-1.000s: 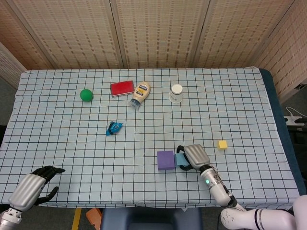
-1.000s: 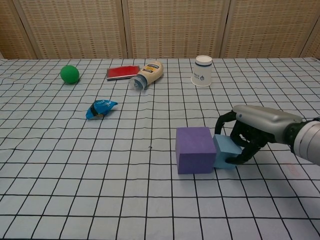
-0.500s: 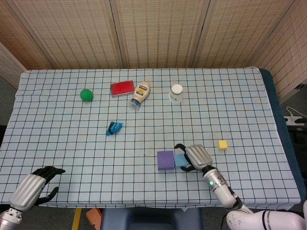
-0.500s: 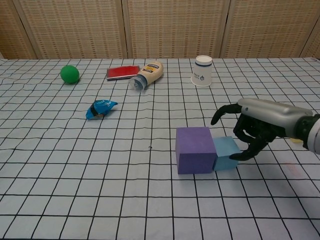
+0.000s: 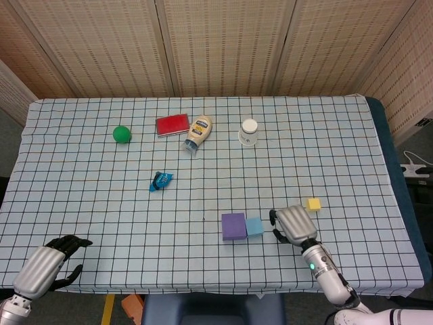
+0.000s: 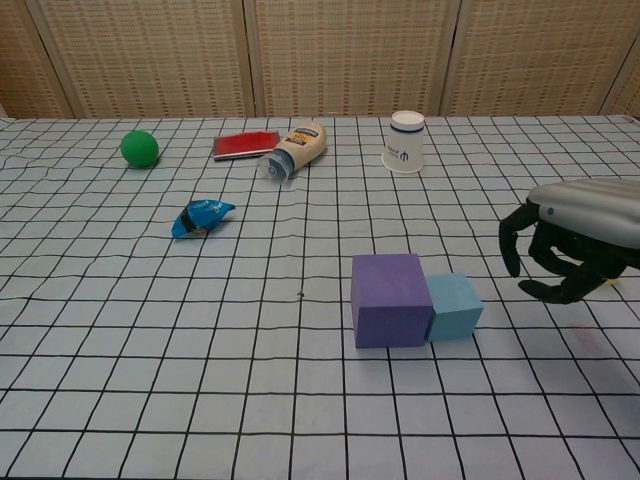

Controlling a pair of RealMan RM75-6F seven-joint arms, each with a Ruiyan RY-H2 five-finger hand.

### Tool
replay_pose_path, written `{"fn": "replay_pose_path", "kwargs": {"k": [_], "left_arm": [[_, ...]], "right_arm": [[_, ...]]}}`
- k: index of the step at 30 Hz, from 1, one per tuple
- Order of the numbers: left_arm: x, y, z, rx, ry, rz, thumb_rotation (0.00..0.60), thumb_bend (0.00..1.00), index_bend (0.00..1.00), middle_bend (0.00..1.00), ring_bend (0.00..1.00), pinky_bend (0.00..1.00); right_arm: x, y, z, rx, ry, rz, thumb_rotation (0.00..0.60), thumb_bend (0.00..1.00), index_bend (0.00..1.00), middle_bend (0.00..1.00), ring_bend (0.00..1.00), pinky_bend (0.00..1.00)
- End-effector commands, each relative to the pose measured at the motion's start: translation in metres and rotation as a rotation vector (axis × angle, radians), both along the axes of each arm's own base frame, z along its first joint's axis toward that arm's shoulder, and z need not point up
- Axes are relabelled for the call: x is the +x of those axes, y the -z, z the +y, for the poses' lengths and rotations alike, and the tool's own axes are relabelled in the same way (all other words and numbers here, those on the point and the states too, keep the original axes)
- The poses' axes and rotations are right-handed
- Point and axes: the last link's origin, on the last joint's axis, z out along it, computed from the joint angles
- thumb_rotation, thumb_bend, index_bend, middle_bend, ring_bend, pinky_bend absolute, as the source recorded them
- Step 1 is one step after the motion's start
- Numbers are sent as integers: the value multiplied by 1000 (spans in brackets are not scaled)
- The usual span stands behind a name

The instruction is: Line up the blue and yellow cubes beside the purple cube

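The purple cube [image 5: 233,226] [image 6: 390,298] rests on the checked cloth near the table's front. A smaller blue cube [image 5: 255,226] [image 6: 455,305] sits flush against its right side. Further right and slightly back lies the small yellow cube [image 5: 313,204], on its own. My right hand [image 5: 295,223] [image 6: 575,240] hovers between the blue and yellow cubes, a gap away from the blue one, fingers loosely curved down and holding nothing. At the front left table edge my left hand [image 5: 47,261] is empty with its fingers apart.
Across the back of the table are a green ball [image 5: 122,134], a red flat box [image 5: 172,124], a lying mayonnaise bottle [image 5: 198,133] and an upturned white cup [image 5: 249,131]. A blue wrapper [image 5: 161,181] lies left of centre.
My right hand has let go of the blue cube and drawn away to the right. The blue cube stays against the purple one. The left hand has not moved.
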Motion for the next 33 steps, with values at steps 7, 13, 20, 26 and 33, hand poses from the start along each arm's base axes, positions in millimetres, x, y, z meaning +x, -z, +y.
{"fn": "replay_pose_path", "kwargs": {"k": [7, 13, 20, 26, 33], "left_arm": [[0, 0, 0, 0, -2, 0, 600, 425, 289, 332, 236, 345], [-1, -1, 1, 3, -4, -3, 600, 427, 290, 334, 236, 345], [-1, -1, 1, 3, -6, -4, 600, 425, 292, 339, 235, 346], [-2, 0, 1, -3, -9, -4, 600, 427, 292, 343, 236, 346], [-1, 1, 1, -8, -7, 2, 600, 426, 292, 346, 236, 346]], "right_arm": [[-5, 5, 3, 70, 75, 43, 600, 490, 518, 844, 882, 1000], [-8, 17, 7, 137, 111, 15, 600, 511, 469, 844, 882, 1000], [-9, 24, 8, 184, 131, -33, 600, 512, 438, 844, 882, 1000], [-9, 29, 7, 183, 124, -62, 600, 512, 419, 844, 882, 1000], [-10, 31, 5, 191, 131, -95, 600, 512, 398, 844, 882, 1000]]}}
